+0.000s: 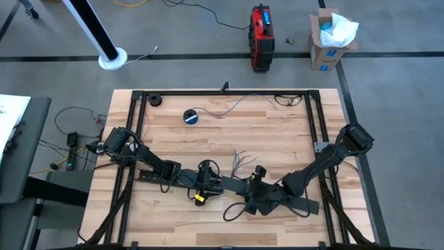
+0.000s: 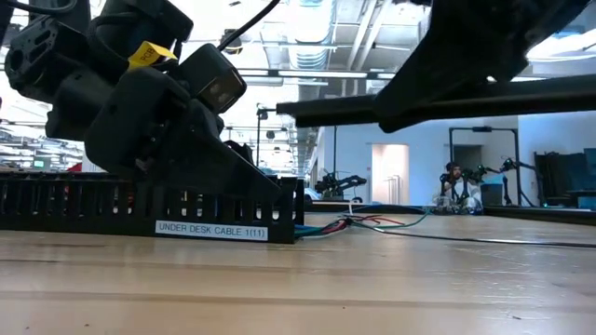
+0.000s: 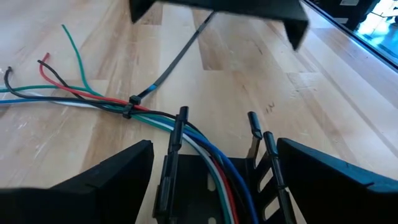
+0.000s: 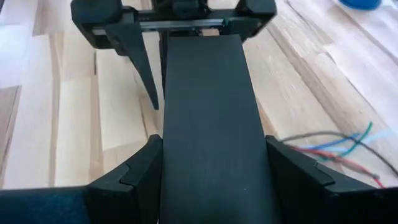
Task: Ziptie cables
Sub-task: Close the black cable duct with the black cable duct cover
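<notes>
Two arms low over the desk [image 1: 277, 125], meeting near its front middle. Left gripper [image 3: 208, 165] has its fingers [image 3: 112, 180] spread wide either side of the slotted black cable tray [image 2: 140, 209]; they grip nothing that I can see. Cables [image 3: 93, 102] run out of the tray end between those fingers and fan across the wood, bundled by a black zip tie [image 3: 132, 102] just beyond the tray. Right gripper [image 4: 214, 168] has fingers [image 4: 134, 171] closed against both edges of a flat black cover strip [image 4: 208, 112], held level and pointing at the left gripper. Blue tape roll [image 1: 191, 116] sits well apart, toward the back.
</notes>
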Tool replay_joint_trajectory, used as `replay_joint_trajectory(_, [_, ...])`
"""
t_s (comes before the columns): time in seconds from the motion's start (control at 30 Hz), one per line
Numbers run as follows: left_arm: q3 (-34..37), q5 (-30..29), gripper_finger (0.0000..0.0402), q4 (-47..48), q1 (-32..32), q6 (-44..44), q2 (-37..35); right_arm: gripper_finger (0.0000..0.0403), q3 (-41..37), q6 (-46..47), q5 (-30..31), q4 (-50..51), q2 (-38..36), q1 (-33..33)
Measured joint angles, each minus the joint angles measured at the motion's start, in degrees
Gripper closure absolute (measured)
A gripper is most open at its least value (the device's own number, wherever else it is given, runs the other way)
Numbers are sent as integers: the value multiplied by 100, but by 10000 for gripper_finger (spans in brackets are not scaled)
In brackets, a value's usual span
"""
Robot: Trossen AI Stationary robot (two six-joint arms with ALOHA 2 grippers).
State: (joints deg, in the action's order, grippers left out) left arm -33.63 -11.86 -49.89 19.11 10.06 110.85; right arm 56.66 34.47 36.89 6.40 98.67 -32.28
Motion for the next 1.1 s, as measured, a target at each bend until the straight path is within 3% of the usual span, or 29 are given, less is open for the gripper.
replay_joint_trajectory(0.33, [-2,-65,70,-2,0,-37,0,184,0,-749,-296,-413,6,368])
replay_joint_trajectory(0.67, [-2,-187,70,-17,-9,30,0,184,-9,-797,-468,-1240,823,353])
replay_joint_trajectory(1.1, [-7,-199,70,-56,-7,68,0,184,-2,-1342,-879,-1377,852,582])
